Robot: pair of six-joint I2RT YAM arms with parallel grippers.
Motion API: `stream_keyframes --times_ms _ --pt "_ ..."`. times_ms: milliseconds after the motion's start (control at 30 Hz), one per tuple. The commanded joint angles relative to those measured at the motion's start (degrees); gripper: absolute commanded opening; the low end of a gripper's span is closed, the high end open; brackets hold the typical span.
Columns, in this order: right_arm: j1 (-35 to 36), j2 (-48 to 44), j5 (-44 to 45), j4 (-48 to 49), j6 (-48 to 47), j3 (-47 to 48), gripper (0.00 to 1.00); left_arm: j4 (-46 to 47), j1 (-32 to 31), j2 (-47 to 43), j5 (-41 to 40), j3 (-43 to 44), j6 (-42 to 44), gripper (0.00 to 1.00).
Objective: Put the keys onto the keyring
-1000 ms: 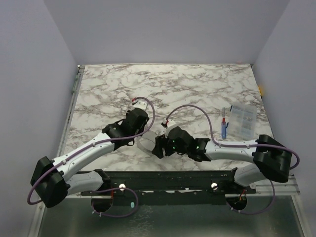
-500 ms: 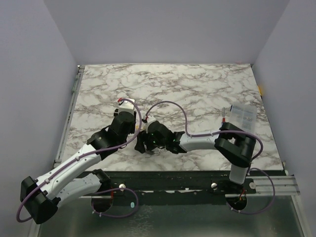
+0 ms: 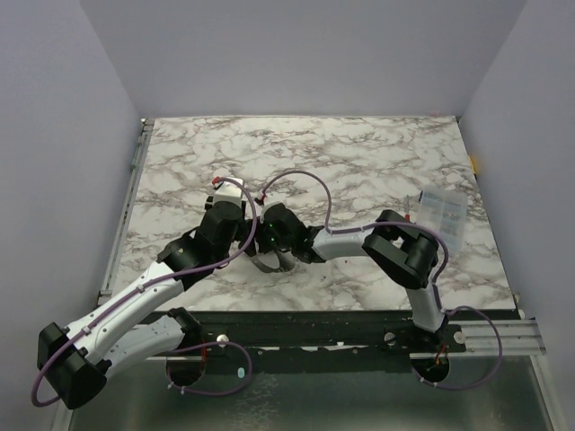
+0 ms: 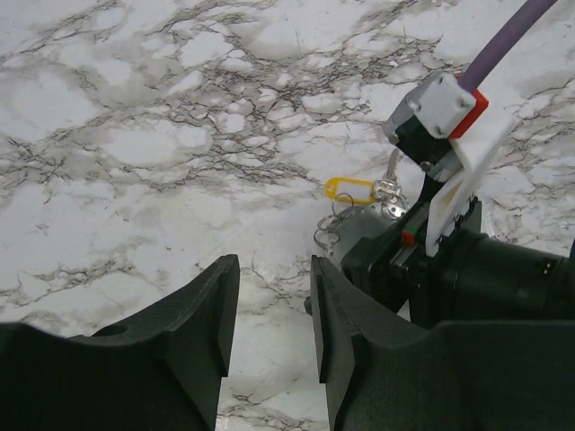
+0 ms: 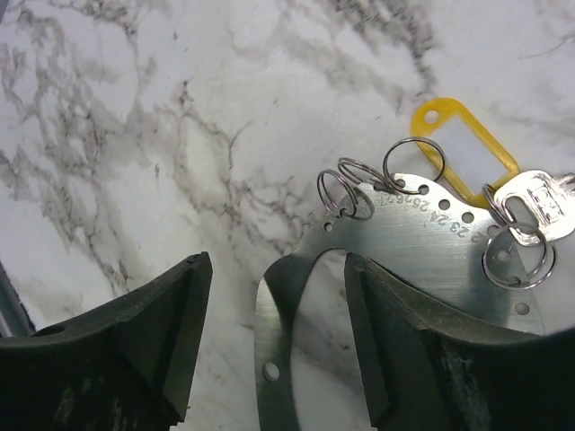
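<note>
Marble table (image 3: pixel 359 153) is carrying the work toward its near middle, where both arms are pointing, while a clear box (image 3: pixel 442 215) is sitting well apart at the right. The right claw (image 5: pixel 274 278) is standing open astride the rim of a grey disc (image 5: pixel 413 242), and the left claw (image 4: pixel 274 283) is hanging open over bare marble, farther from the rings. Just ahead of the right claw's tips, the keyring (image 5: pixel 345 190) is seemingly hooking through a hole at the disc's edge, with a yellow tag (image 5: pixel 463 144) and the keys (image 5: pixel 536 205) crowding just beside it.
</note>
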Motion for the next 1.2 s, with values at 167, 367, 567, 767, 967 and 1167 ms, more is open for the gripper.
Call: stream_keyframes --times_ms 167,367,567,767,967,1167 --pt "-4.91 5.24 2.49 -4.24 -9.35 2.30 0.70 0.98 1.54 -0.10 1.18 -0.30 0.59 0.43" --pt "-5.64 5.84 0.80 -3.38 -16.38 5.21 0.71 1.15 2.55 0.28 2.06 -0.33 0.62 0.43" --pt "-5.64 -2.67 1.62 -6.55 -21.18 7.60 0.82 1.19 3.13 0.19 2.45 -0.32 0.56 0.43" --pt "-5.64 -19.00 6.10 -12.33 -21.73 6.92 1.00 1.27 3.67 -1.33 2.35 -0.58 0.32 0.65" --pt "-5.60 -36.65 20.79 -15.24 -17.87 -0.85 1.00 1.60 4.27 -2.87 0.21 -1.33 -0.85 0.99" --pt "-5.64 -56.14 33.35 -21.86 -17.02 -11.78 1.00 1.63 4.89 -3.29 0.78 -1.12 -1.01 0.99"
